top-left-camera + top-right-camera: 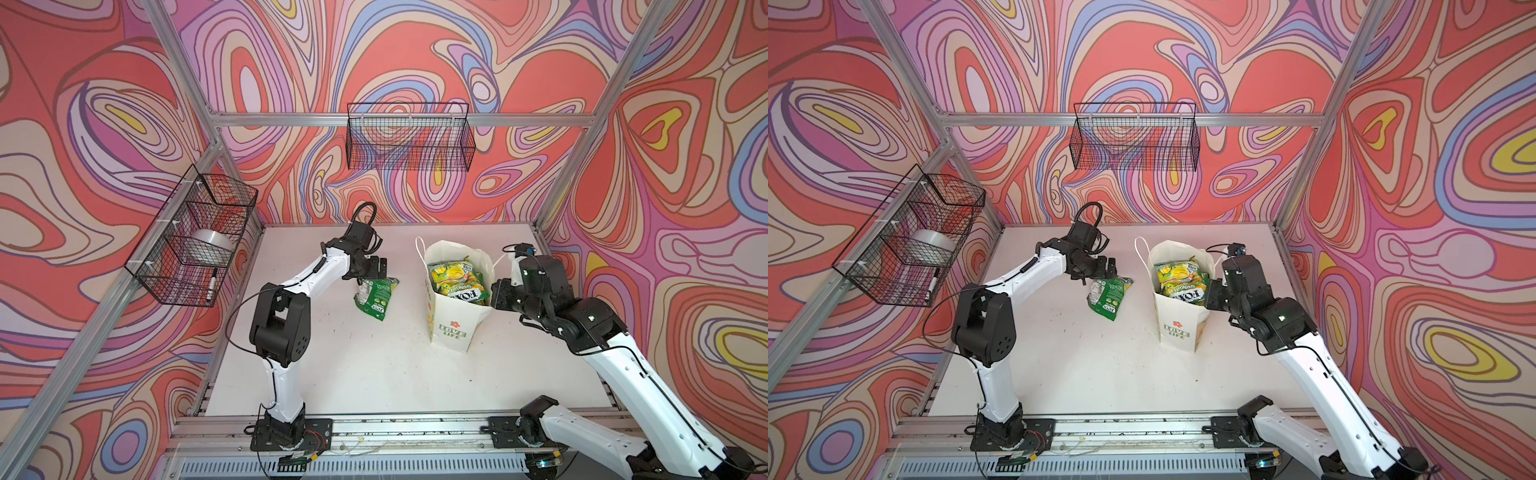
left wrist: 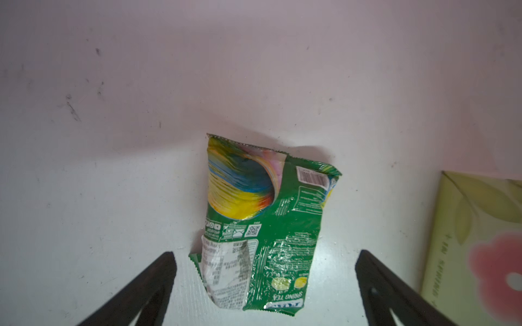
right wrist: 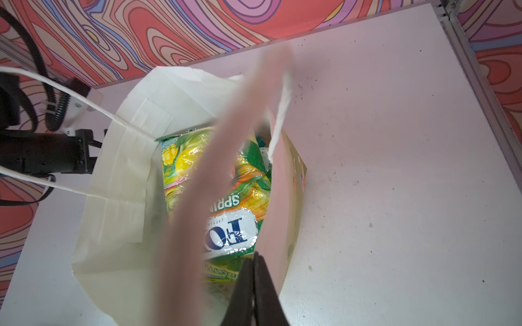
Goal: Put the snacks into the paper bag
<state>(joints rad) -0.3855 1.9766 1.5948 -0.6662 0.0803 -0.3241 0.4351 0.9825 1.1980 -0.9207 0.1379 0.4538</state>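
Your left gripper (image 2: 265,252) stands wide open. Its dark fingers (image 2: 152,285) are splayed either side of the near end of the crinkled green foil candy packet (image 1: 376,297) and hold nothing. I cannot tell whether a fingertip touches the foil. The packet lies flat, barcode side up, on the white table (image 1: 374,374). It is about midway between the left and right edges, nearer the far edge, and apart from the bag. It appears to be the only snack left outside.

Your right gripper (image 3: 255,259) is clamped shut on the rim of the white paper carrier bag (image 1: 451,328), the one with green print and "LOVE LIFE" on its side. The bag stands upright between the loose packet and the table's right edge. The pinch on the wall nearest that edge looks meant to keep the mouth spread and the light bag from tipping or sliding while packets go in.

Glossy green-yellow packets (image 1: 455,278) fill the bag almost to the rim. You will likely have to lay the last one on top rather than push it down.
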